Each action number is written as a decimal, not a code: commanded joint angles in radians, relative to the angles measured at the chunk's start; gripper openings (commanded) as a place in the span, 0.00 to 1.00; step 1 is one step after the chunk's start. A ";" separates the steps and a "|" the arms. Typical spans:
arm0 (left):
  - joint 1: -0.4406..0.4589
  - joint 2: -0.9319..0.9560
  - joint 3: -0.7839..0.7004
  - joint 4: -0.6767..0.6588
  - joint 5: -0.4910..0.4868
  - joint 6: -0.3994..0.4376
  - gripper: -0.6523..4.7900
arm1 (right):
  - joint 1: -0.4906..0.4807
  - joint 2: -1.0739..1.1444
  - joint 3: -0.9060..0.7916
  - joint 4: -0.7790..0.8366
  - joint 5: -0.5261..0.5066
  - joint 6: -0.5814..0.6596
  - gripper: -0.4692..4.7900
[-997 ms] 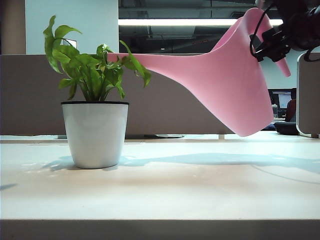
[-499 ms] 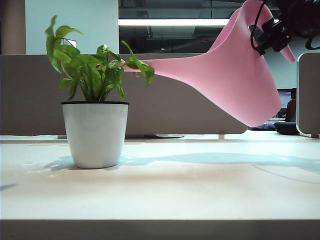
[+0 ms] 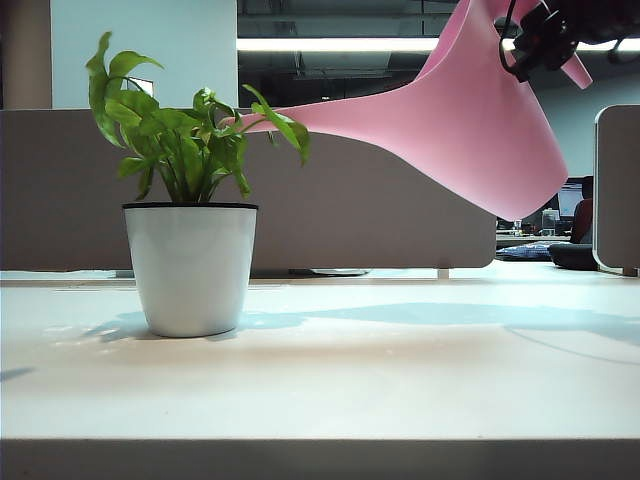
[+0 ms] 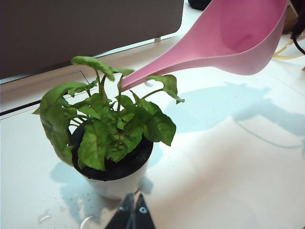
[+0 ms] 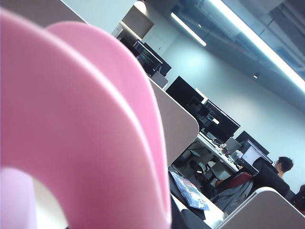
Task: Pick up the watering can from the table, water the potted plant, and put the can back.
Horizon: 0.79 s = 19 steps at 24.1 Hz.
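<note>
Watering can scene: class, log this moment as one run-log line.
right gripper: holds watering can tilted, spout at potted plant | left gripper: shut, near pot

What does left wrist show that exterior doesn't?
Left wrist only: the soil surface inside the pot, water drops on the table beside it, and the left gripper, shut, hanging near the pot. Exterior only: the pot's full side, the right gripper clamped on the can's handle at upper right, and the can's base clear of the table. Both: the pink can tilted with its spout tip among the leaves.
</note>
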 commanded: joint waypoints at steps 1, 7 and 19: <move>0.002 -0.002 0.006 0.013 0.001 0.003 0.11 | 0.001 -0.027 0.021 0.092 -0.001 0.003 0.18; 0.002 -0.002 0.006 0.013 0.001 0.003 0.11 | 0.022 -0.048 0.022 0.063 -0.024 -0.064 0.18; 0.002 -0.002 0.006 0.013 0.008 0.003 0.11 | 0.045 -0.069 0.022 0.045 -0.023 -0.102 0.18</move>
